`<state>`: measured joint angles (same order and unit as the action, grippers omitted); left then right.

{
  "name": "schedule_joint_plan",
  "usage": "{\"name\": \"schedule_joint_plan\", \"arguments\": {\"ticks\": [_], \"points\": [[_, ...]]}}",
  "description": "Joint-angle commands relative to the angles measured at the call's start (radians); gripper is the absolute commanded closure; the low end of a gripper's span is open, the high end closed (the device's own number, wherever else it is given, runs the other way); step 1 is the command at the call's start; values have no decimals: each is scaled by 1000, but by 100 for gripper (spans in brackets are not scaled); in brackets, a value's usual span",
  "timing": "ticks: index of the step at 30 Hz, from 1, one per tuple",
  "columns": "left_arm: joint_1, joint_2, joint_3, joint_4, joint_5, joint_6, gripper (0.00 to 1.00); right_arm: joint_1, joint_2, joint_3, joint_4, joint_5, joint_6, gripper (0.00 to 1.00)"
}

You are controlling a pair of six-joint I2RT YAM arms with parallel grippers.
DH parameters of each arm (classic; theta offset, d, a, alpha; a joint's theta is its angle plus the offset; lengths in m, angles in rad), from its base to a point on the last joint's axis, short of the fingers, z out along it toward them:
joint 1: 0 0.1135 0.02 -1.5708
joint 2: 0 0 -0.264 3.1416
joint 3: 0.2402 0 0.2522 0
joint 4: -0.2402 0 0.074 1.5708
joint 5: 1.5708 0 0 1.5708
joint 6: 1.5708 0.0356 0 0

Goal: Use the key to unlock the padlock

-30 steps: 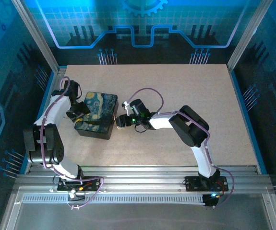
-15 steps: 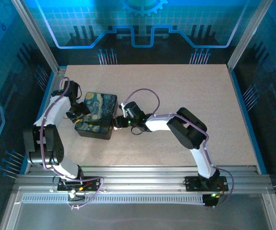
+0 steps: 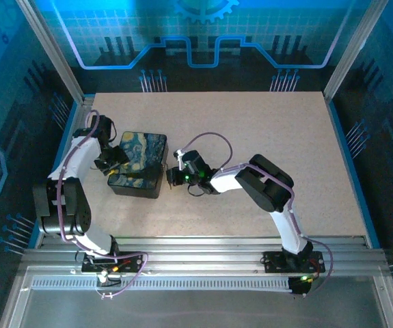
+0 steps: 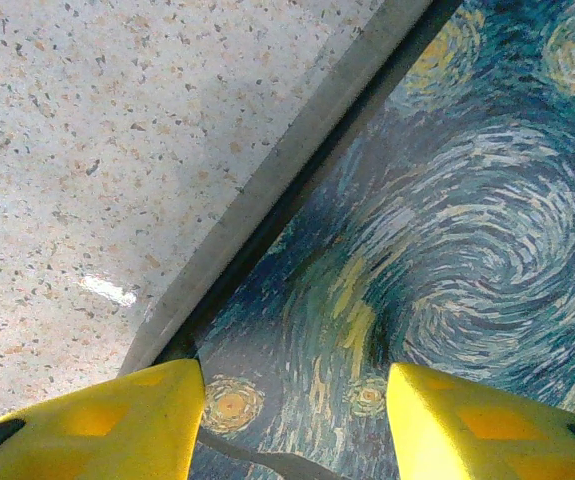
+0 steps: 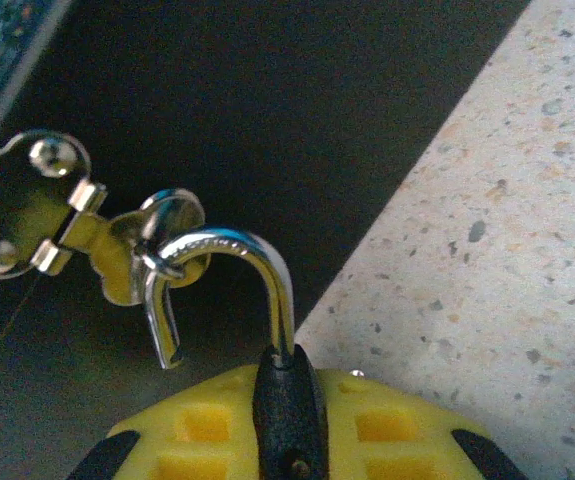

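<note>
In the right wrist view the padlock (image 5: pixel 287 385) has its dark body clamped between my right gripper's (image 5: pixel 289 420) yellow fingers. Its silvery shackle (image 5: pixel 257 255) arches up and hooks through the ring of a metal hasp (image 5: pixel 62 205) on the box's dark side. One shackle end hangs free of the body. From above, my right gripper (image 3: pixel 172 176) is at the painted box's (image 3: pixel 139 164) right side. My left gripper (image 4: pixel 295 400) stands open over the box lid (image 4: pixel 447 230) near its left edge, and also appears from above (image 3: pixel 111 160). The key is out of view.
The speckled tabletop (image 3: pixel 271 137) stretches to the right of and behind the box. Metal frame posts (image 3: pixel 52 55) and blue panels wall in the table. The right arm's elbow (image 3: pixel 271 181) sits right of the box.
My right gripper has pressed in at the box's right side and its fingers have shut on the padlock's body. The left arm has not moved.
</note>
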<state>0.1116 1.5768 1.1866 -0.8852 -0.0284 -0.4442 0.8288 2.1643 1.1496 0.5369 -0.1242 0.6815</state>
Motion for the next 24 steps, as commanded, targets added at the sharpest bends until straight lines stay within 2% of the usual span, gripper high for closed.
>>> {"name": "schedule_joint_plan", "arguments": {"ticks": [1, 8, 14, 24], "points": [[-8, 11, -19, -58, 25, 9, 48, 16, 46, -59, -58, -115, 64, 91], [-7, 16, -36, -48, 28, 12, 52, -26, -34, -104, 46, -141, 92, 100], [-9, -1, -63, -55, 23, 3, 53, -59, -60, -111, 149, -174, 204, 100], [-56, -71, -107, -78, 13, -55, 54, -75, -98, -143, 292, -78, 445, 100]]}}
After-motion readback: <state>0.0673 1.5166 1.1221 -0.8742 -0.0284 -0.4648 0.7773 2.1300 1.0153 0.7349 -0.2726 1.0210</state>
